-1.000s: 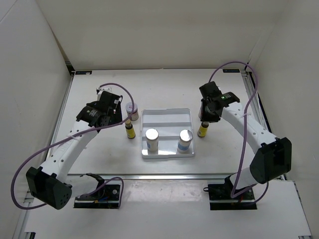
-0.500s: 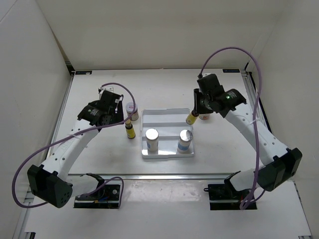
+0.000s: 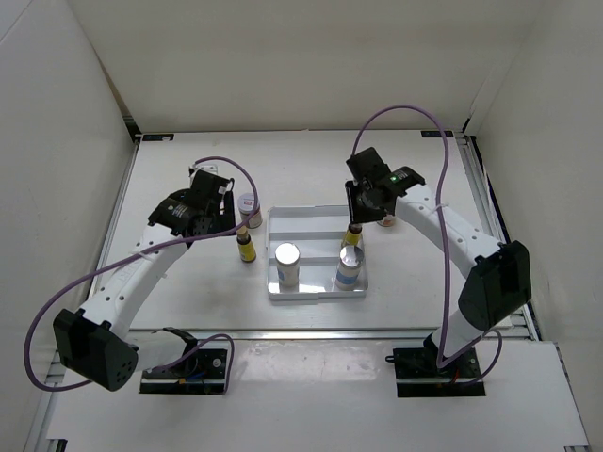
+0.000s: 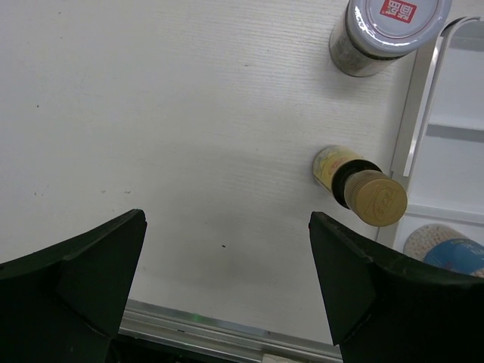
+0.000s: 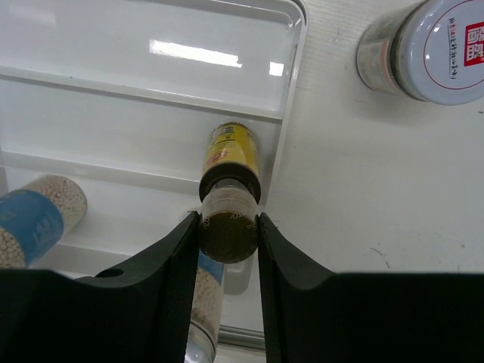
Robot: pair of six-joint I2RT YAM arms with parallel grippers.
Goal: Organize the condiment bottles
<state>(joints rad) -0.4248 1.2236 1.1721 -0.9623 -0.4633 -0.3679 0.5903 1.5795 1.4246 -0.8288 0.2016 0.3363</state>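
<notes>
Gripping a yellow bottle (image 5: 231, 153), right hand (image 5: 228, 233) over tray (image 5: 151, 94) rim.

Left of the white tray (image 3: 316, 221) we see a yellow, tan-capped bottle (image 4: 355, 183) and a jar (image 4: 386, 30) with a red-marked white lid.

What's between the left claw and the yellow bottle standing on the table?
Nothing: in the left wrist view only bare table lies between the left claw and the yellow bottle.
</notes>
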